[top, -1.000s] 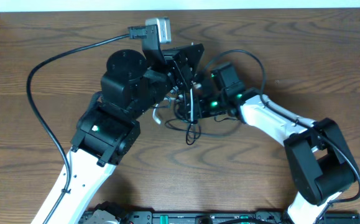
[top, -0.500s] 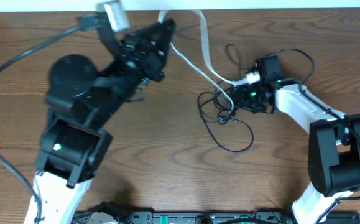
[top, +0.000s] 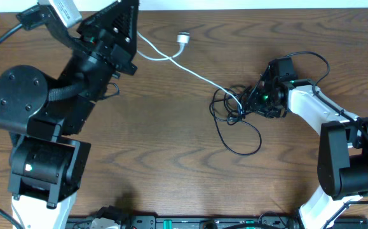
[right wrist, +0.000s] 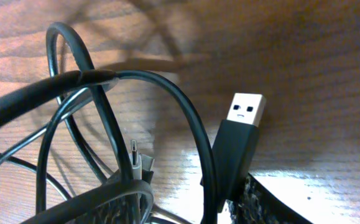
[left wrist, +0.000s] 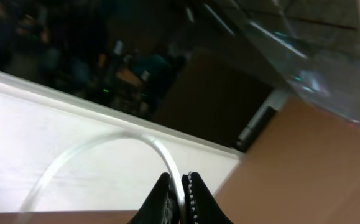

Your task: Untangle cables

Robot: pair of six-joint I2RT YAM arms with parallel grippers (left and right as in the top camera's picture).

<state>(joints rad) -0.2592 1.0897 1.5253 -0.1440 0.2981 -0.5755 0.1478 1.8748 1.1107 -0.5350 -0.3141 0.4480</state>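
Surface: a dark wood-grain table (top: 171,178), with a white band (top: 266,5) along its far edge.
White cable (top: 199,74): is stretched on a diagonal, its long axis running from the far-left side down to the centre-right. Its lower end goes into the black tangle.
White plug (top: 182,39): dangles in the air from the left gripper, just right of the left arm's hand, with its tip pointing toward the white band.
Black cables (top: 231,114): bunched in loose loops right of centre. One wide loop sags toward the near edge.
USB plug (right wrist: 242,134): black body with a metal tip. In the right wrist view it stands roughly upright, tip pointing away from the fingers.
Left arm: it rises from the near-left corner, bends at a high elbow and reaches to the far-left edge.
Left gripper (top: 131,32): fingers (left wrist: 161,199) pressed together on the white cable, which arcs up and away to the left in the wrist view.
Right arm: it extends from the near-right corner, forearm angled left, wrist low over the tangle.
Right gripper (top: 250,107): jaws partly apart, with the USB plug's body and black cord between them. Whether they pinch cannot be told.
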